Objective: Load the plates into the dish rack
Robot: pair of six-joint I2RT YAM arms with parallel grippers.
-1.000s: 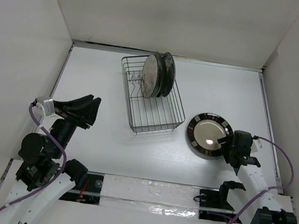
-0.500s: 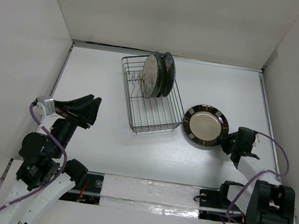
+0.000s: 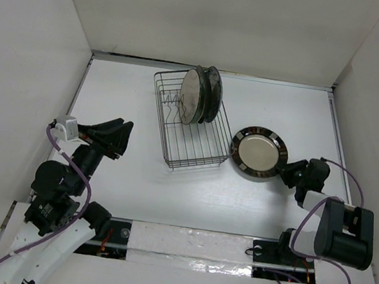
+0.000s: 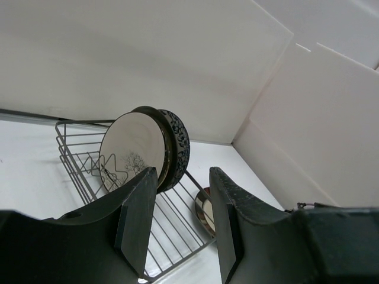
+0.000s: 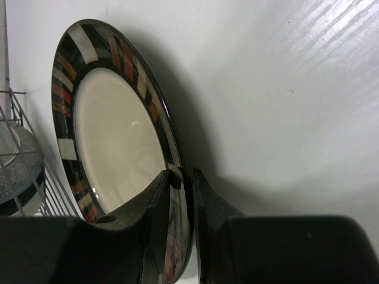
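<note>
Right tool [image 5: 180, 177] is clenched on the near rim of the dark-rimmed plate [image 3: 259, 152], one finger on top, one under. Left tool [image 4: 180, 219] is released and empty, hanging over the left side of the surface [image 3: 286, 106] and aimed at the dish rack [image 3: 199, 147]. The plate sits right of the surface's middle, its left rim just beside the rack's right wall; it looks tipped, and I can't tell if its far rim touches the surface. The rack sits mid-surface toward the far edge. Stacked plates [image 3: 200, 94] stand upright at the rack's far end; exact count unclear. Handling judgement: glazed ceramic, stiff, fairly heavy, slick and breakable. A rim pinch is the only real hold, and a one-edge grip will likely let it swing or slip, so a deep bite over the rim is better. Room: the near part of the rack shows free tines. The bare surface to the right and near side gives space to lift and turn the plate upright. The side wall is close on the right. Risk is clipping the rack wire or the standing plates.
</note>
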